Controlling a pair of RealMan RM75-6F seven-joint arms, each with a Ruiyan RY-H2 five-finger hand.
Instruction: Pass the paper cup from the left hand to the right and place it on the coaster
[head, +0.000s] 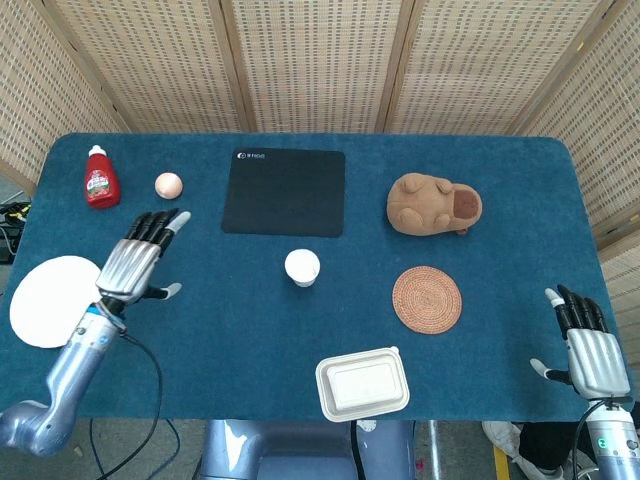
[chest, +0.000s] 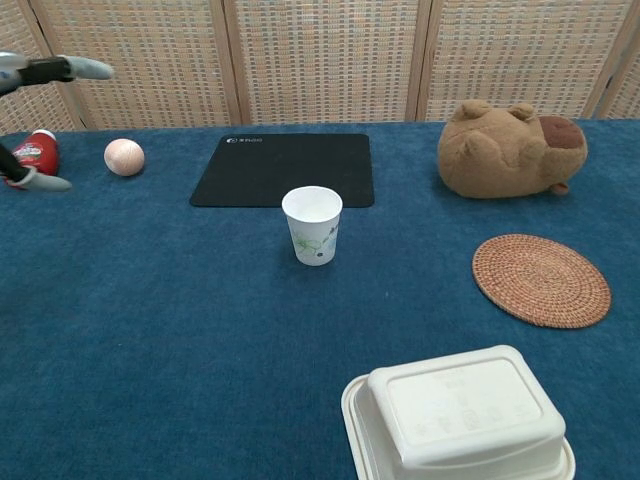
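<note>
A white paper cup (head: 302, 267) with a green print stands upright by itself on the blue table, just in front of the black mat; the chest view has the cup (chest: 313, 226) at centre. The round woven coaster (head: 427, 299) lies to its right, bare, also seen as the coaster (chest: 541, 280) in the chest view. My left hand (head: 135, 260) hovers far to the left, open with fingers spread, holding nothing; only its fingertips (chest: 70, 69) show in the chest view. My right hand (head: 585, 343) is open at the table's right front corner.
A black mat (head: 285, 191) lies behind the cup. A brown plush toy (head: 433, 204) sits behind the coaster. A white lidded food box (head: 362, 384) is at the front edge. A red bottle (head: 101, 177), a small ball (head: 168, 185) and a white plate (head: 50, 301) are at the left.
</note>
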